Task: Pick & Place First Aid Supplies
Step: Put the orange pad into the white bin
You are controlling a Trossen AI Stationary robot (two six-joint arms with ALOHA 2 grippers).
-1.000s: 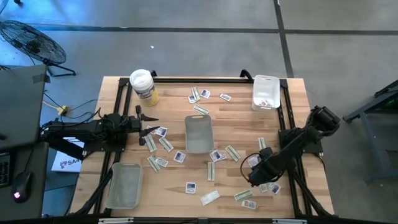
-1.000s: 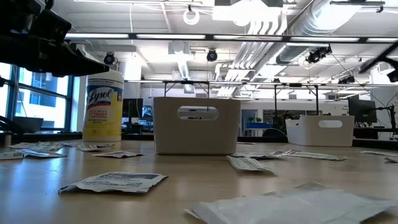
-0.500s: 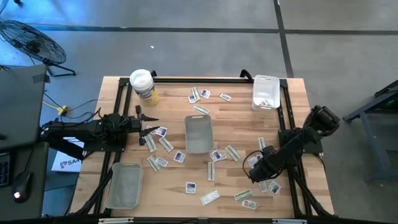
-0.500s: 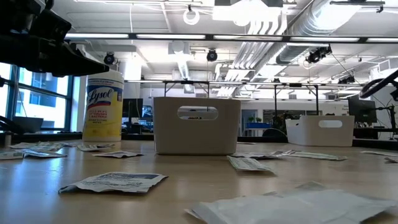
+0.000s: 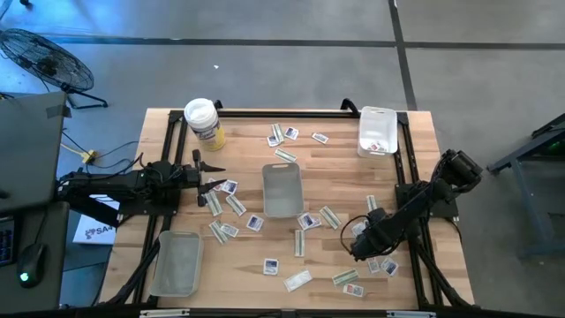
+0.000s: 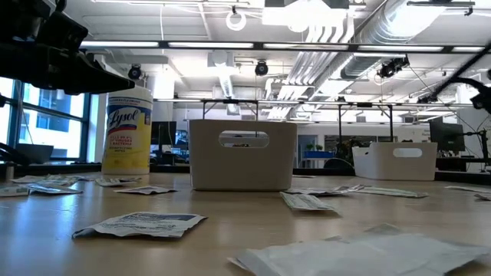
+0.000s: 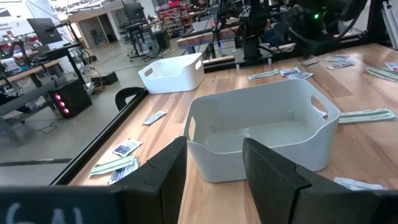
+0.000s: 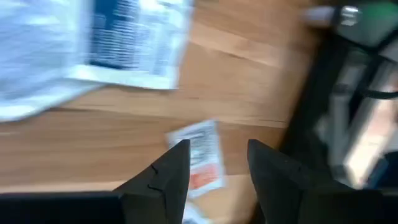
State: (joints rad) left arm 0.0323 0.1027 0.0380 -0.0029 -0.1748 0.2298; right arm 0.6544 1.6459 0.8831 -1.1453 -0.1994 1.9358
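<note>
Several small flat packets lie scattered flat on the wooden table, some white squarish with blue or red print (image 5: 306,221), others narrow pale strips (image 5: 301,242). My right gripper (image 5: 356,250) hovers open low over the packets near the table's right near corner. In the right wrist view its fingers (image 8: 217,149) stand either side of a red-printed packet (image 8: 200,158), with a blue-printed packet (image 8: 127,40) farther off. My left gripper (image 5: 214,185) waits open at the table's left, above packets, facing the centre white bin (image 7: 261,130).
A white bin (image 5: 282,190) stands at the table's centre and another (image 5: 378,131) at the far right corner. A grey bin (image 5: 177,263) sits at the near left. The white-lidded tub with a yellow label (image 5: 203,119) stands at the far left. Black frame rails border the table.
My right gripper has drifted a little toward the table's left over the packets, staying open. The right wrist view is blurred by this motion. The packets and my left arm have stayed in place.
</note>
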